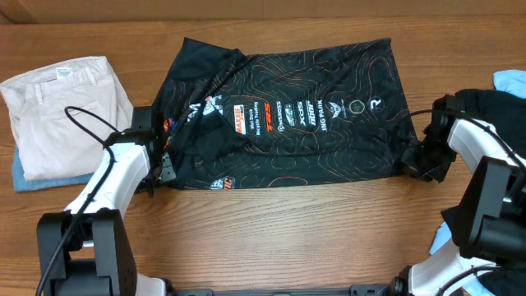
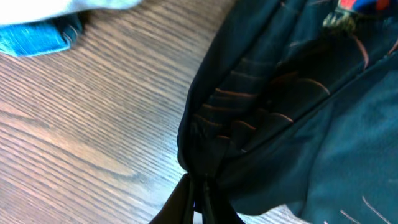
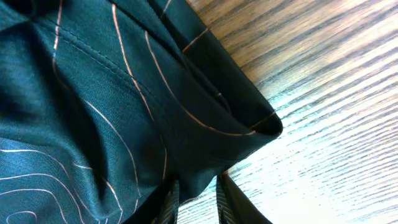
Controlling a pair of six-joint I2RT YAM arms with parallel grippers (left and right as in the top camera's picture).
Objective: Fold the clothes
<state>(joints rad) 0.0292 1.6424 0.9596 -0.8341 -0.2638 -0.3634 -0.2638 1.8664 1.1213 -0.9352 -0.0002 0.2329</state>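
Observation:
The clothes here are chiefly a black sports top (image 1: 288, 115) with orange contour lines and logos, spread flat across the middle of the table. My left gripper (image 1: 160, 168) sits at its left edge; in the left wrist view the gripper (image 2: 198, 182) is shut on a bunched fold of the top (image 2: 298, 124). My right gripper (image 1: 419, 160) is at the top's lower right corner. In the right wrist view the gripper's fingers are part open at the hemmed corner of the top (image 3: 81, 106), with a narrow strip of table showing between them.
Folded beige trousers (image 1: 62, 111) lie at the far left on a blue cloth (image 1: 33, 179). A plain black garment (image 1: 493, 107) is heaped at the right edge beside a light blue piece (image 1: 511, 80). Wooden table (image 1: 288, 238) stretches along the front.

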